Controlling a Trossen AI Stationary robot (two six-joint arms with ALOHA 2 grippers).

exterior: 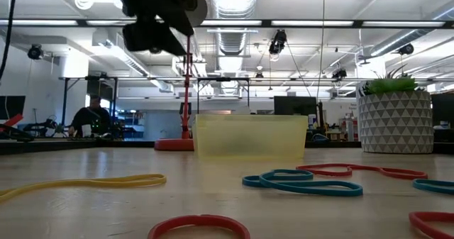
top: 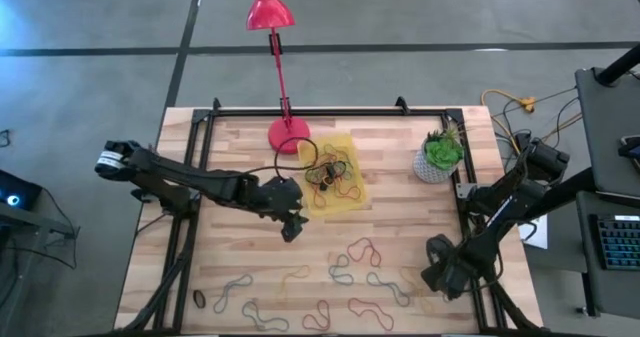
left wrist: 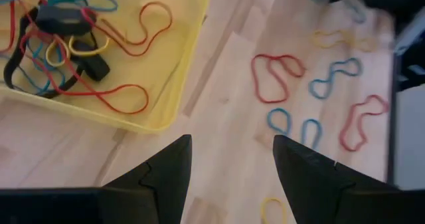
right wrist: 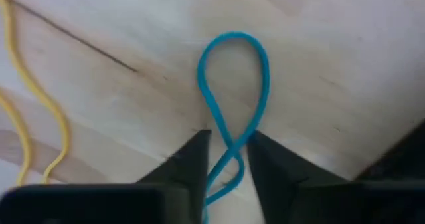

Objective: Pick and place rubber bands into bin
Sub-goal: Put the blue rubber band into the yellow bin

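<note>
the butcher-block table carries the translucent yellow bin, its long axis running from the red lamp base toward the near edge, with tangled rubber bands inside. the left gripper hovers beside it, fingers spread, empty. only the right wrist view shows the right gripper closing around a blue rubber band, whose loop points away.

gripper: dark, hangs at the top, above the table
bin: translucent yellow, below and right of the gripper
lamp base: red, beneath the gripper, touching the bin's left side
rubber bands: yellow, red, blue, on the wood nearer the camera
plant pot: white, far right
</note>
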